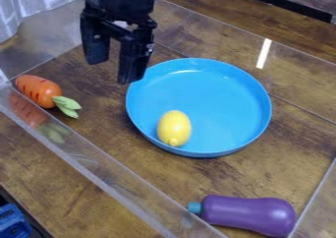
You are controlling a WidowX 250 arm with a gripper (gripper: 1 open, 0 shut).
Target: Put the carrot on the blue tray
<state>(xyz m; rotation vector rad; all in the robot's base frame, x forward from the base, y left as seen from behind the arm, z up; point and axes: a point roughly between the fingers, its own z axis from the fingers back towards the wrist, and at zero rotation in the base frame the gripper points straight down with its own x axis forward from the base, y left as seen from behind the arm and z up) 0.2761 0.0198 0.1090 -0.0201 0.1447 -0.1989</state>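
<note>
Your gripper (114,57) hangs over the wooden table (157,188), pointing down, with its two black fingers (96,43) set wide apart and nothing between them. It stands just beyond the left rim of the blue tray (230,109), above bare wood, clear of every toy. You will find the carrot (39,89) lying on its side near the left edge of the table, well apart from the gripper and from the tray, with its green top (66,105) turned toward the near side. The tray holds only the yellow lemon (174,128), resting near its front-left rim. The purple eggplant (250,213) lies at the front right, outside the tray. A clear wall (79,158) runs along the near left side.
</note>
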